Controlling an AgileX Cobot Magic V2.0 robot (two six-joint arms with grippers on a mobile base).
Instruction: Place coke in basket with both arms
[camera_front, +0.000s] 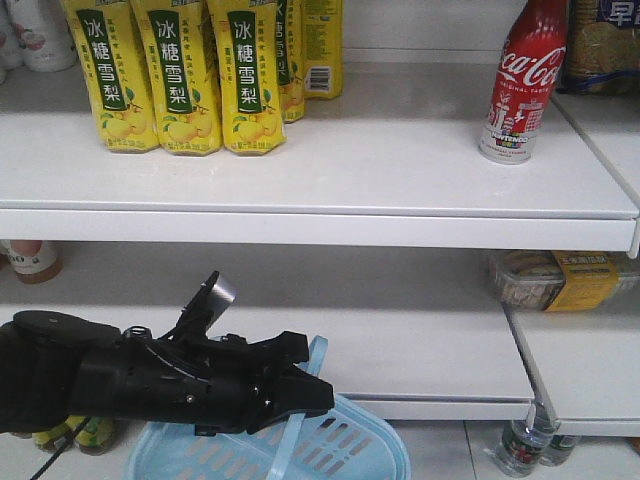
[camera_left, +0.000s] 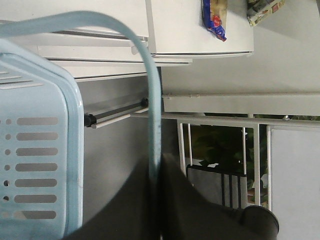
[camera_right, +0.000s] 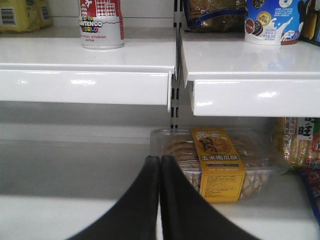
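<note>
The coke (camera_front: 523, 80), a red bottle with white script, stands upright on the right of the upper shelf. Its lower part (camera_right: 101, 25) shows at the top left of the right wrist view. The light blue basket (camera_front: 340, 450) hangs low in front of the shelves. My left gripper (camera_front: 312, 392) is shut on its strap handle (camera_left: 154, 100), which runs down between the jaws (camera_left: 157, 172). The basket's slotted wall (camera_left: 40, 150) is to the left of that strap. My right gripper (camera_right: 160, 159) is shut on nothing, below the upper shelf and level with the lower one. It is out of the front view.
Yellow pear-drink cartons (camera_front: 180, 75) stand on the left of the upper shelf (camera_front: 320, 215). A clear biscuit box with a yellow label (camera_right: 220, 160) lies on the lower shelf just behind my right gripper. A blue-and-white cup (camera_right: 272, 22) stands on the neighbouring shelf. Water bottles (camera_front: 520, 445) stand on the shelf below the lower one.
</note>
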